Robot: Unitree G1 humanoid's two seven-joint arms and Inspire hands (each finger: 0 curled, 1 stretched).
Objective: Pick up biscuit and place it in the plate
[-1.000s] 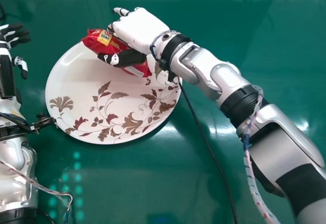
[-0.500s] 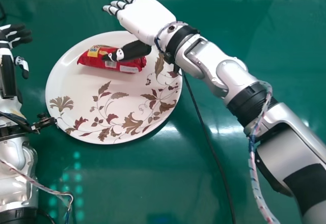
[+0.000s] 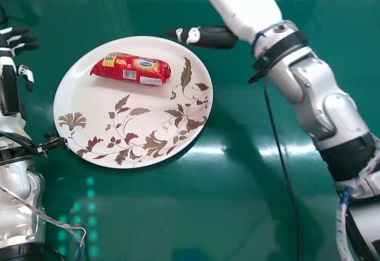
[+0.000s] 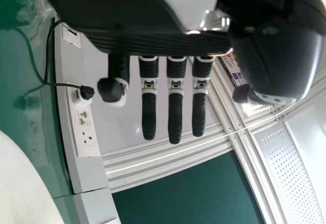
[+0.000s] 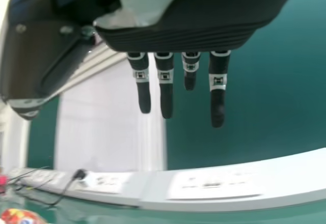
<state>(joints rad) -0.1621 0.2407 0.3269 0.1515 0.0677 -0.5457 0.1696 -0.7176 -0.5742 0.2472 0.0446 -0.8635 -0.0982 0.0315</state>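
The red biscuit packet [image 3: 131, 69] lies on the upper part of the white plate [image 3: 98, 110] with brown leaf patterns. My right hand [image 3: 240, 0] is up and to the right of the plate, apart from the packet, its thumb pointing left. In the right wrist view, that hand [image 5: 175, 40] has straight fingers, and a bit of the packet [image 5: 21, 217] shows. My left hand [image 3: 18, 41] is held up left of the plate; in the left wrist view the fingers of the hand [image 4: 174, 102] are straight and hold nothing.
The plate stands on a glossy green table [image 3: 237, 213]. A black cable hangs from my right wrist across the table. My left forearm [image 3: 18, 196] lies close beside the plate's left rim. Sockets [image 4: 84, 124] and a plugged cable line the table's far edge.
My right hand has let go of the packet and moved away, up and to the right. The packet now lies flat on the plate. The left hand has kept still.
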